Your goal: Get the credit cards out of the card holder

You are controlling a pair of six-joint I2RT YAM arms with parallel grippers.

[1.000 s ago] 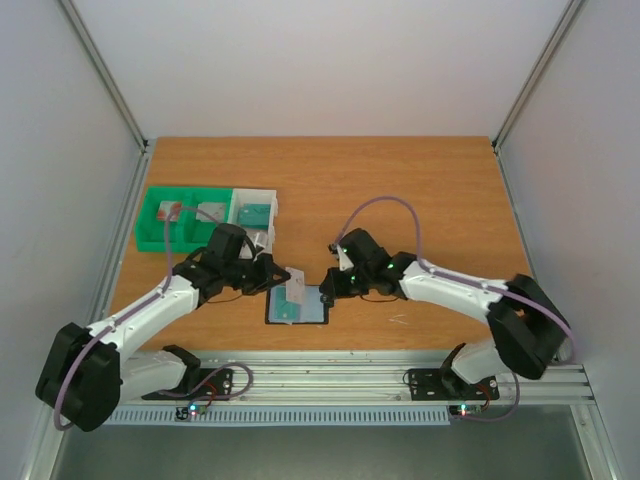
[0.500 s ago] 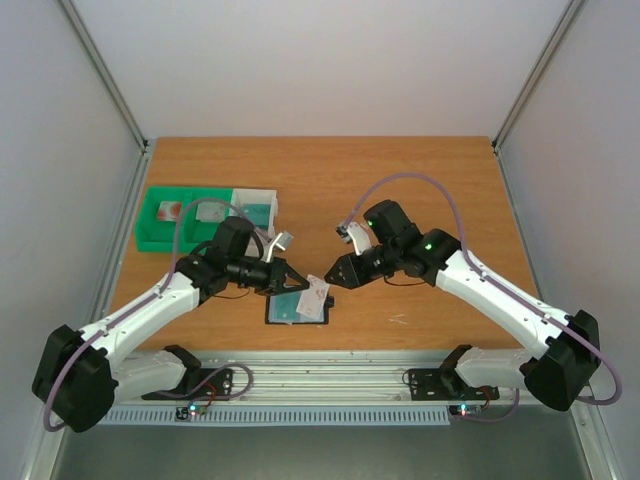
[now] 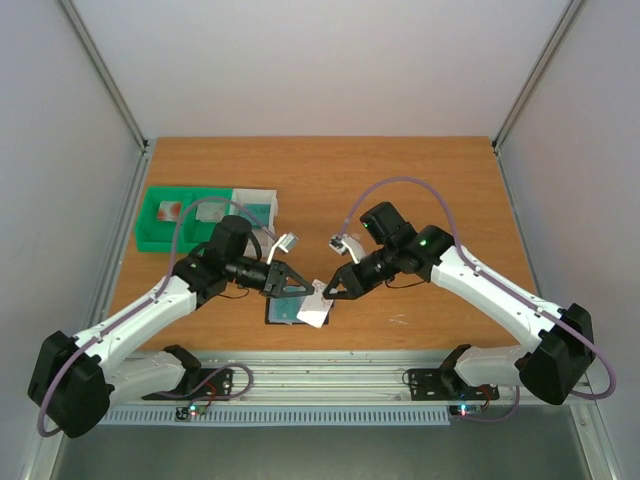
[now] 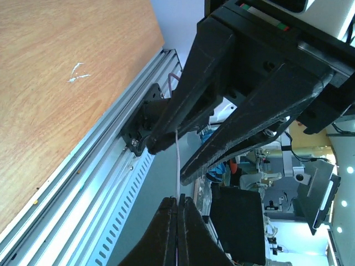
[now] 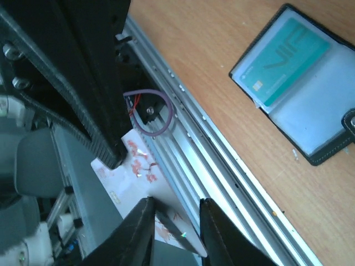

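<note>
The black card holder [image 3: 272, 319] lies open on the table near the front edge, with a teal-green credit card [image 3: 285, 307] in its clear pocket. In the right wrist view the holder [image 5: 321, 119] and the teal card [image 5: 285, 58] show at the upper right. My left gripper [image 3: 303, 290] is shut on a whitish credit card [image 3: 317, 313] with red blossom marks, held above the holder's right half. In the left wrist view this card [image 4: 177, 160] is edge-on. My right gripper [image 3: 331, 291] is open, its fingers standing on either side of the same card [image 5: 130, 166].
A green tray [image 3: 150, 228] and a white tray [image 3: 240, 196] holding cards stand at the back left. The aluminium rail [image 3: 350, 375] runs along the table's front edge. White scratch marks [image 3: 398, 320] lie on the wood to the right of the holder.
My left gripper has carried the whitish card off the holder, to the right and toward the front. My right gripper lifted from the holder, then came in around the card's end.
</note>
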